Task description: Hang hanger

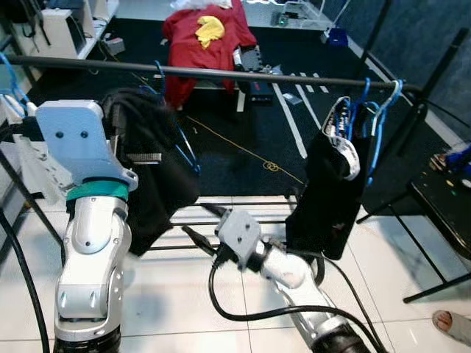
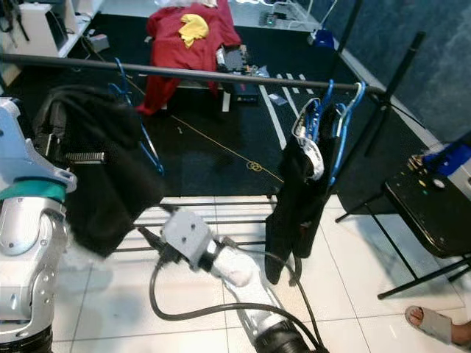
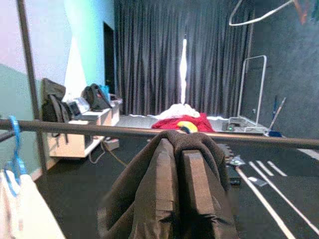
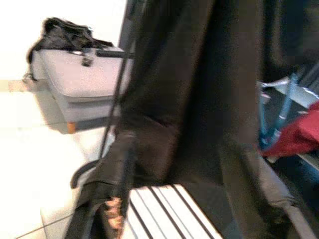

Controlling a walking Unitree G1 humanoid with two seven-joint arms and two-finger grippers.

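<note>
A black clothes rail [image 1: 243,74] runs across in front of me. My left gripper [image 3: 178,164] is raised close to the rail and shut on a black garment [image 1: 158,176]. The garment hangs beside a bare blue hanger [image 1: 185,151] and drapes over the fingers [image 3: 163,184]. The hanger's hook [image 1: 159,70] is level with the rail; I cannot tell whether it rests on it. My right gripper [image 1: 200,224] is low beneath the garment's hem, open, with nothing between its fingers [image 4: 117,174].
Another black garment [image 1: 327,191] hangs on blue hangers [image 1: 379,125] at the rail's right end. A blue hanger [image 1: 11,88] hangs at the far left. Red clothes [image 1: 202,44] lie beyond. A black chair [image 1: 445,209] and a person's sandalled foot [image 1: 452,323] are at right.
</note>
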